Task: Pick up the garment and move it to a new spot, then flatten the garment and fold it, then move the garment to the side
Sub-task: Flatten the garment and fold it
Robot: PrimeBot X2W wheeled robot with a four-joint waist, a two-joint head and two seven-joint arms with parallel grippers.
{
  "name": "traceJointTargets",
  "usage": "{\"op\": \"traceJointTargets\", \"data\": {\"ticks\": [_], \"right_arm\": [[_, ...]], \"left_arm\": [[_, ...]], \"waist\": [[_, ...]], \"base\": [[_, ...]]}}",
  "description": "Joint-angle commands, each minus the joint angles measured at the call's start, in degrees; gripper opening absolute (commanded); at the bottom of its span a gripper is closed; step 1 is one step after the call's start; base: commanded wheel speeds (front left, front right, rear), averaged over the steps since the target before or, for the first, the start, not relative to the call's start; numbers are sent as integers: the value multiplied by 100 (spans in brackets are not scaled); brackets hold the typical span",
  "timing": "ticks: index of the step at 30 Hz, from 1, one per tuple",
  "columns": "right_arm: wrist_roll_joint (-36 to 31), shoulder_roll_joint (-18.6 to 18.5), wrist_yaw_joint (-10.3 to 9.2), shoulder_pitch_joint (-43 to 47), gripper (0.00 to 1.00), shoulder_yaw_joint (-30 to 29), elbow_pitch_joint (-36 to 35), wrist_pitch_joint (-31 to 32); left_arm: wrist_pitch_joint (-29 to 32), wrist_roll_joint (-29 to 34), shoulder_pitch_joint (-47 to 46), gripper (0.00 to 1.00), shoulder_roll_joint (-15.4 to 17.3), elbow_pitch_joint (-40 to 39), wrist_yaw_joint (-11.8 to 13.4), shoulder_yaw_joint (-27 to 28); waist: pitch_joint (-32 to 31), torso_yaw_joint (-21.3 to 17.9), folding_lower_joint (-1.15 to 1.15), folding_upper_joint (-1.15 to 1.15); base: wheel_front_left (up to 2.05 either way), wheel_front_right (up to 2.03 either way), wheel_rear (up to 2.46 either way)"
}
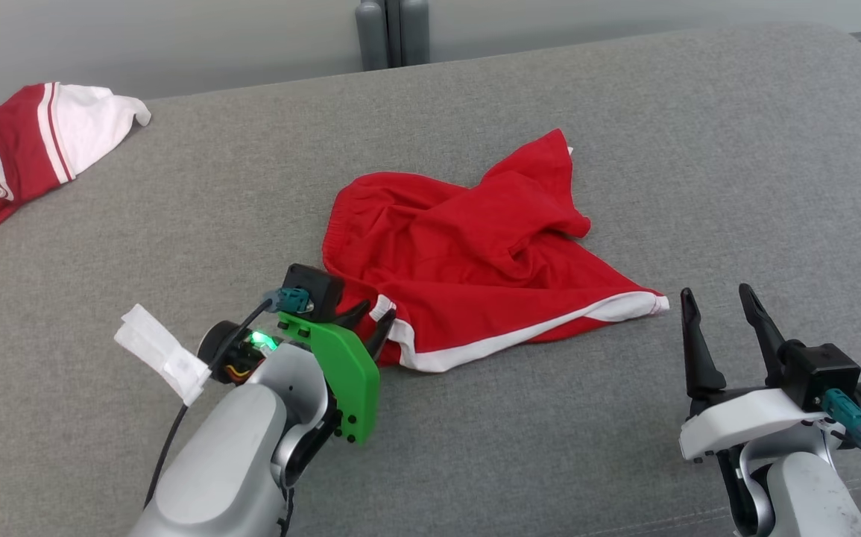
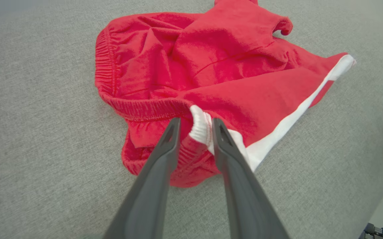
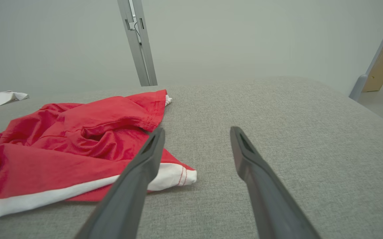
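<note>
Red shorts (image 1: 467, 261), soft and limp, want pinching at the white hem (image 2: 200, 131), which the left gripper (image 2: 196, 123) straddles with half-closed jaws, hold uncertain; right gripper (image 1: 721, 313) gapes empty.

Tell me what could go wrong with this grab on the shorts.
The left hand straddles only a small white-trimmed corner of the red shorts; a thin pinch may slip on lifting.
The shorts lie crumpled, so lifting from one corner could drag them in a bunch.
The right hand stands open, clear of the cloth, giving no support.
</note>
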Motion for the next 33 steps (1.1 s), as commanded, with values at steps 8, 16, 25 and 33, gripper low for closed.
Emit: {"op": "traceJointTargets", "data": {"ticks": [8, 16, 25, 33], "right_arm": [[-83, -11, -8, -98, 100, -108, 67, -3], [-206, -12, -8, -233, 100, -319, 545, -3], [-405, -57, -8, -739, 100, -392, 1613, -3], [-225, -148, -8, -1254, 92, 44, 2385, -3]], "left_arm": [[37, 32, 51, 42, 50, 136, -22, -160], [-142, 34, 13, 0, -33, 331, -16, -244], [-564, -101, 165, 0, -4, 326, 135, -55], [-742, -154, 249, 0, -38, 275, 194, -36]], "waist": [[78, 33, 0, 0], [145, 70, 0, 0], [220, 202, 0, 0], [253, 341, 0, 0]], "base": [[0, 0, 0], [0, 0, 0], [0, 0, 0], [0, 0, 0]]}}
